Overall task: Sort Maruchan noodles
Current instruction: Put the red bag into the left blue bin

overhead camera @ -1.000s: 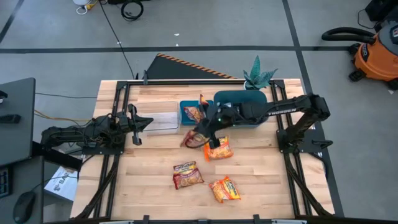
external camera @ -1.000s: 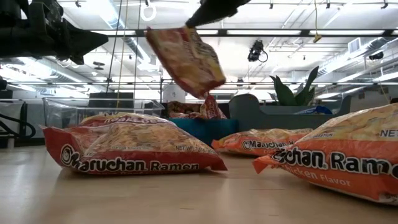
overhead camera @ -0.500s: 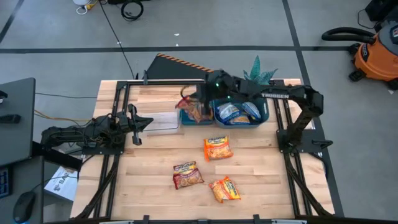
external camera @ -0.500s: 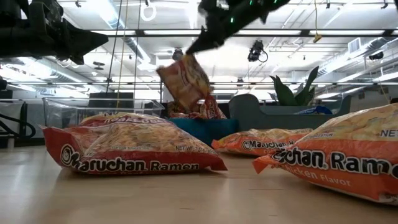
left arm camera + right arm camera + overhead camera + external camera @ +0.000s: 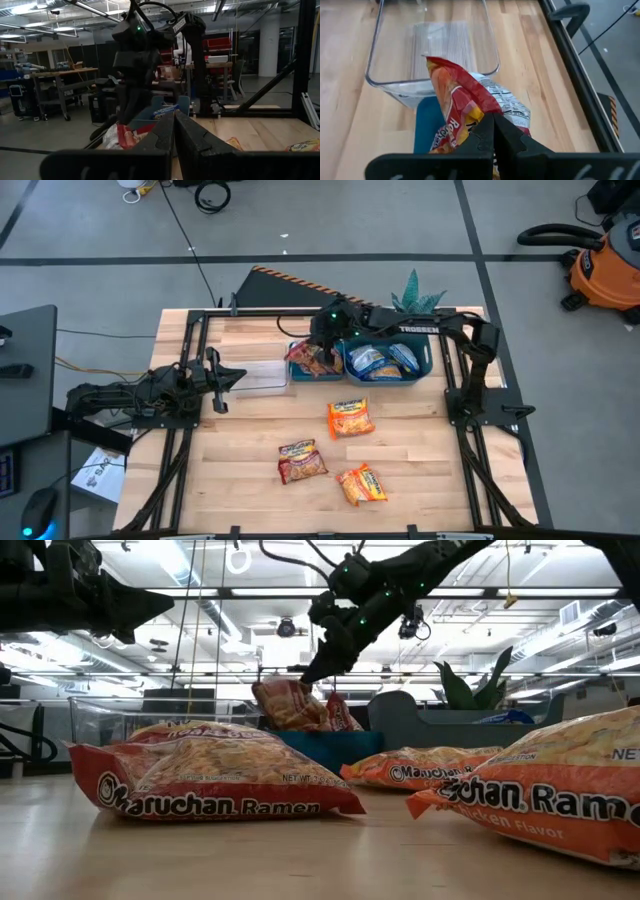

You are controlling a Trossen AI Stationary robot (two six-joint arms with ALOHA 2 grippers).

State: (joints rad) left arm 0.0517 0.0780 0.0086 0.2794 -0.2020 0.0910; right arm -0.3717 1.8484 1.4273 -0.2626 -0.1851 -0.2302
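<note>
Since a second ago the right pincer (image 5: 318,352) has swung back from over the middle of the table (image 5: 240,450) to the far edge, carrying the red-orange packet (image 5: 303,358) along, and the packet now hangs low over the small blue bin (image 5: 293,376) instead of up in the air. Fingers look pressed together on the packet's top edge in the right wrist view (image 5: 465,110), so it's pinched shut on it, but the actual contact spot sits behind the dark fingers and I can't make out how much of the packet is caught. That small bin is mostly hidden from above by the packet and the arm, so what's already in it is hard to count; at least one more red packet pokes up beside it in the low view. Loose packets on the table, counted: three, an orange one (image 5: 350,418) in the middle, a red one (image 5: 301,461) nearer the front and another orange one (image 5: 361,483) front right. The big blue bin (image 5: 426,360) holds blue-silver packets (image 5: 383,360), looks like two but they overlap. A clear bin (image 5: 260,375) sits just left of the small blue one. Left pincer (image 5: 222,378) waits at the left side near that clear bin, fingers closed together on nothing in its wrist view
</note>
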